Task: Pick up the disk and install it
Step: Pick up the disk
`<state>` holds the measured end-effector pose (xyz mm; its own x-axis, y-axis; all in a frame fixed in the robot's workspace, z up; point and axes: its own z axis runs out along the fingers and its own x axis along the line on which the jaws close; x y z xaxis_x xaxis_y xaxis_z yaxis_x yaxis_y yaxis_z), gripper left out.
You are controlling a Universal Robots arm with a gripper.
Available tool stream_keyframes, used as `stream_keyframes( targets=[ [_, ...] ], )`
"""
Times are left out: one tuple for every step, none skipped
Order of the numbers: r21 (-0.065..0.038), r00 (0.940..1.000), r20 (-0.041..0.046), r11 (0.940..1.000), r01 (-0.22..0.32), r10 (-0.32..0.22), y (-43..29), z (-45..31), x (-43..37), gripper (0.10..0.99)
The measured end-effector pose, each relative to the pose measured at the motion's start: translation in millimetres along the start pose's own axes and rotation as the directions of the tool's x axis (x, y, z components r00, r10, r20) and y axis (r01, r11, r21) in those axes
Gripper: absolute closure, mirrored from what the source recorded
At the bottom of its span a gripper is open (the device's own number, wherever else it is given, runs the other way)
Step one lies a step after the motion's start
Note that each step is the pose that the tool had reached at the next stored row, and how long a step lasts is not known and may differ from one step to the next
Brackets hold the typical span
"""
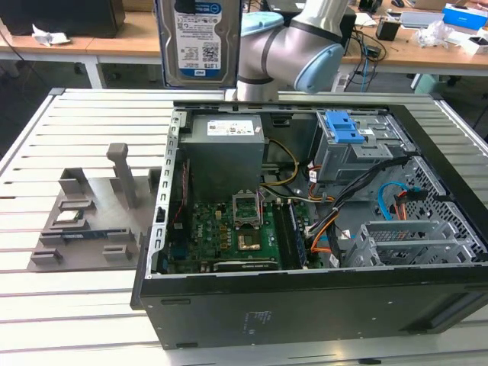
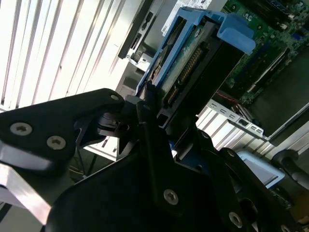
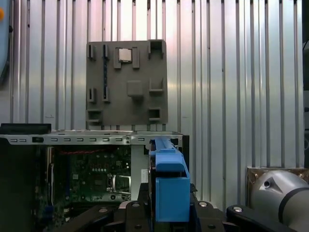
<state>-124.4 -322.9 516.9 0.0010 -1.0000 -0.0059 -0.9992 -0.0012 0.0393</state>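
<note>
Above the open computer case, the disk hangs upright: a flat silver metal slab, label showing, framed in smooth blue plastic. Black jaws clench it between them in both wrist views. Ribbed metal worktop beneath the case.
</note>
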Motion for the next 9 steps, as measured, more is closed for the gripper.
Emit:
stream_keyframes(
  targets=[
    [0.0,1.0,0.0,1.0,0.0,0.0,-3.1,-0.1,0.0,0.722],
    [0.0,1.0,0.0,1.0,0.0,0.0,-7.8,-0.3,0.0,0.722],
    [0.0,1.0,0.0,1.0,0.0,0.0,-11.2,-0.4,0.0,0.722],
    [0.0,1.0,-0.0001,1.0,0.0,0.0,-17.3,-0.7,0.0,0.722],
    [0.0,1.0,0.0,1.0,0.0,0.0,-23.7,-0.9,0.0,0.722],
    [-0.001,1.0,0.0001,1.0,0.0,0.0,-31.7,-1.2,0.0,0.722],
    [-0.001,1.0,0.0001,1.0,0.0,0.0,-36.3,-1.4,0.1,0.722],
    [-0.001,1.0,0.0,1.0,0.0,0.0,-38.9,-1.5,0.0,0.722],
    [-0.002,1.0,0.0,1.0,0.0,0.0,-51.0,-2.0,0.1,0.722]
  ],
)
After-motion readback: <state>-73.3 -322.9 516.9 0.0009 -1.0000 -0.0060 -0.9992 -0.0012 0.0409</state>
